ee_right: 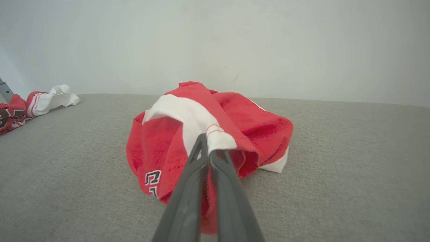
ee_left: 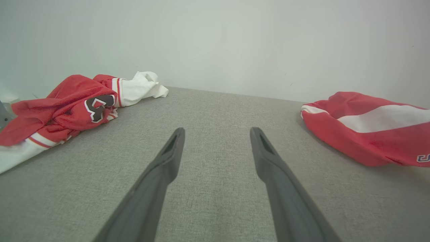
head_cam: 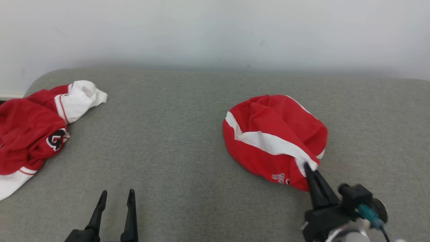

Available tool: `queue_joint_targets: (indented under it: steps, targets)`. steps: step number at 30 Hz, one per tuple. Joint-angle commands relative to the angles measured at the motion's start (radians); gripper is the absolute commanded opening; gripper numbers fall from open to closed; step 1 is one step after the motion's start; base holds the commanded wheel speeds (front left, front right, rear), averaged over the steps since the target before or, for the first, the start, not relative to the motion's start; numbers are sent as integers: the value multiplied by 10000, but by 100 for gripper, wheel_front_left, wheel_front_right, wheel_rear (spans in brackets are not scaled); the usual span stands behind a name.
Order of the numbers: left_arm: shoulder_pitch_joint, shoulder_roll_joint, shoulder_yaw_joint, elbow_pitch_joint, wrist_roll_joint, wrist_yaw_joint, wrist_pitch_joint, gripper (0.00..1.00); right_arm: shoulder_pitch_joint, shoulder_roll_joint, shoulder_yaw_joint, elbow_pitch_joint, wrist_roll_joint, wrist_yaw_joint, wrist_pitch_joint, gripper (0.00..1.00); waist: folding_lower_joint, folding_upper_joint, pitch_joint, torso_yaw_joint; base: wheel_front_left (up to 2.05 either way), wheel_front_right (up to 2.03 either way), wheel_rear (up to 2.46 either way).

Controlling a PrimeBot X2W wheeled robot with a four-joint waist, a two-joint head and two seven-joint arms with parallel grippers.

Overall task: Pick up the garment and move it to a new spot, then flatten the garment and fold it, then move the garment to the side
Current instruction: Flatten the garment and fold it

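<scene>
A crumpled red garment with a white band [head_cam: 273, 134] lies in a heap on the grey padded surface, right of centre. My right gripper [head_cam: 308, 167] is shut on the white edge at the heap's near right corner. The right wrist view shows the closed fingers [ee_right: 201, 158] pinching the white fabric of the garment [ee_right: 235, 117], which is pulled up a little at that point. At the lower left of the head view my left gripper [head_cam: 117, 195] hovers open over bare surface, well apart from the garment [ee_left: 369, 134], which lies to its right.
A second red and white garment with a dark logo [head_cam: 30, 131] lies bunched at the surface's far left edge, also seen as a heap [ee_left: 67, 107] in the left wrist view. A pale wall stands close behind the grey surface [head_cam: 174, 134].
</scene>
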Motion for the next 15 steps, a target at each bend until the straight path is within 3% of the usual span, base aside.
queue_joint_targets:
  steps: [1, 6, 13, 14, 15]
  targets:
    - [27, -14, -6, 12, -40, -30, -34, 100, 600, -228, -254, -436, -125, 35, -6, 0, 0, -1, -56, -550, 0, 0, 0]
    - [-97, -13, -26, 59, -33, -83, -36, 100, 1932, -388, -1034, -1168, -221, 35, -6, 0, 0, -1, -101, -946, 0, 0, 0]
    - [-106, -13, 1, 116, 29, -99, -36, 100, 3026, -223, -1338, -758, -330, 35, -5, 0, 0, -1, -173, -1154, 0, 0, 0]
    - [-76, -13, 5, 137, 45, -109, -36, 100, 3042, -169, -1361, -692, -308, 35, -6, 5, 0, -1, -187, -1181, 0, 0, 0]
    - [-51, -14, 10, 149, 52, -117, -36, 100, 3005, -118, -1390, -708, -295, 35, -6, 57, 0, -1, -191, -1203, 0, 0, 0]
